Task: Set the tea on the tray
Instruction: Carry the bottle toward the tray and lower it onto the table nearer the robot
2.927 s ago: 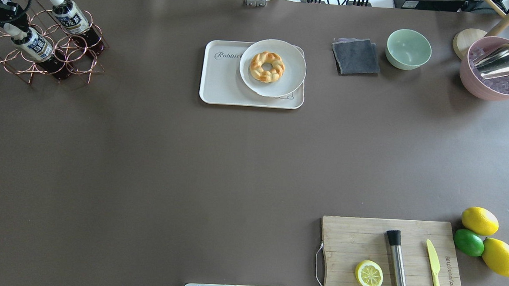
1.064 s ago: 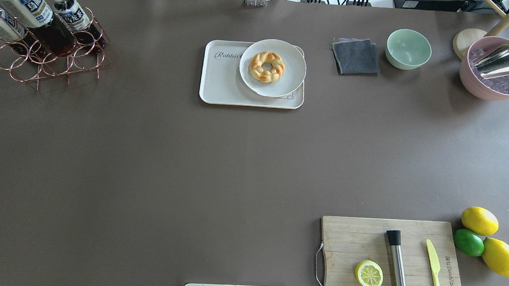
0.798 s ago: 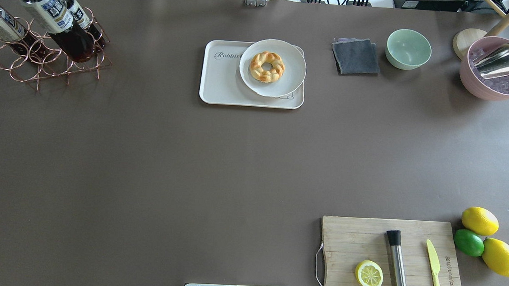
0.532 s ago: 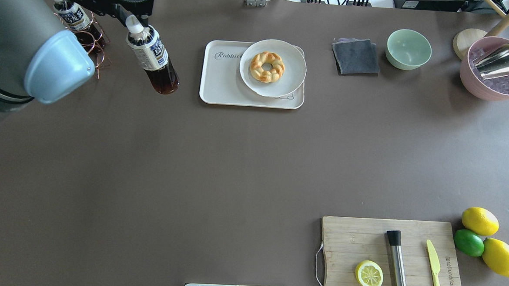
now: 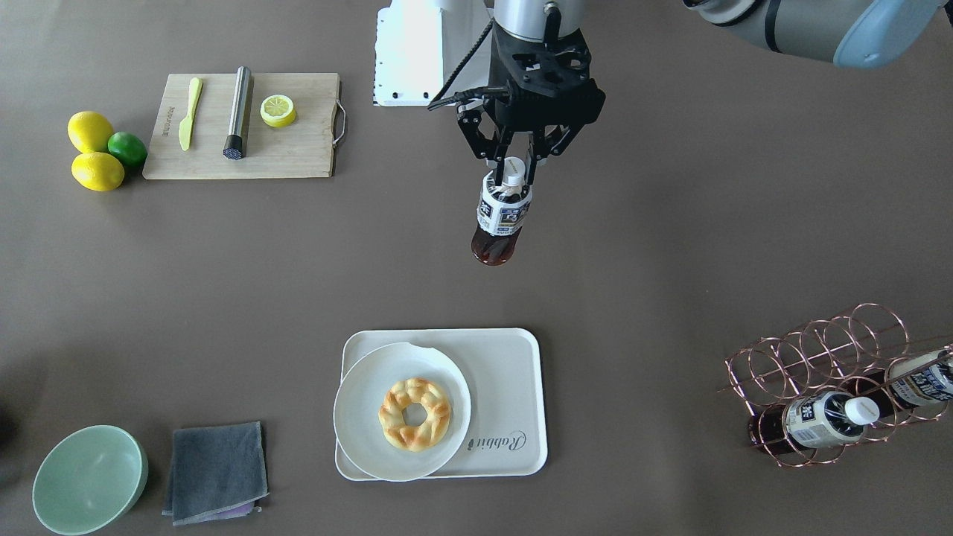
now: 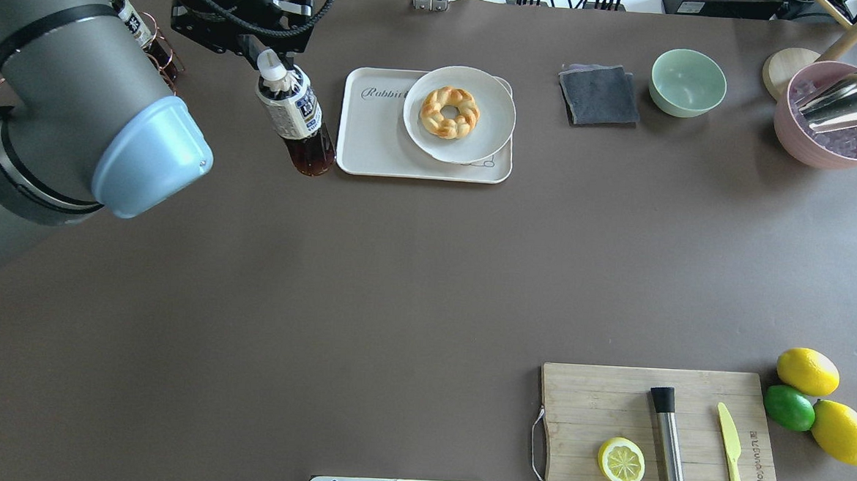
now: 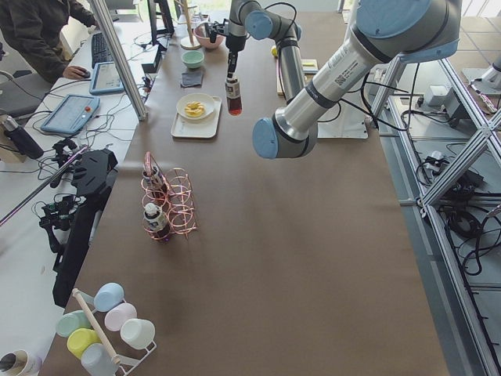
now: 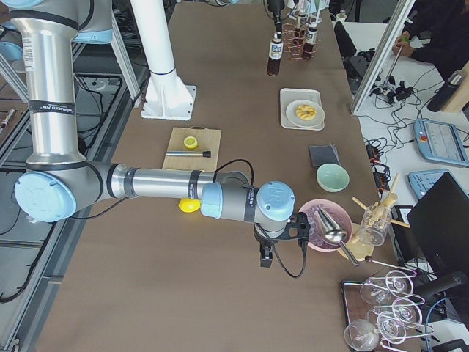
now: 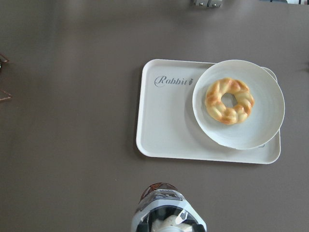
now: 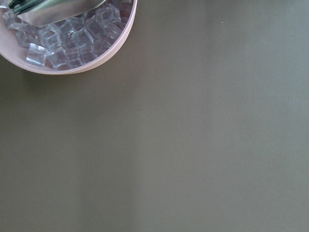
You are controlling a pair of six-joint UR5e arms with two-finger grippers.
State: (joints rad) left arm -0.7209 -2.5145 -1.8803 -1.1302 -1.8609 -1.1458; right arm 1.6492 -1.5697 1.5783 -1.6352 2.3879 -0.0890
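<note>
I am holding the tea [image 5: 501,216], a small clear plastic bottle of dark brown liquid with a white cap and a white-and-blue label. The left gripper [image 5: 511,171] is clamped on its neck just under the cap. The bottle hangs cap-up in the air. It is near the cream-white rectangular plastic tray [image 5: 508,376], off a long side, toward the end that carries the grey script, and not yet over it.

Handling, as I judge it:
- The bottle is full, so it is weighty for its size.
- The wall is smooth and thin and would flex or slip under a body grip. The stiff neck is the sound hold.
- It is tall and narrow, so it may tip on release.
- Only the tray's script end is bare. A round white plate [image 5: 356,417] with a braided doughnut [image 5: 415,414] fills the rest.

Limits of view:
- The bottle's exact height above the tray cannot be read, but it hangs well above tray level.
- The wrist view shows only its shoulders.
- I cannot tell whether the right gripper [image 8: 265,257] is open or closed. It shows only in the side view, well apart from the tray.
</note>
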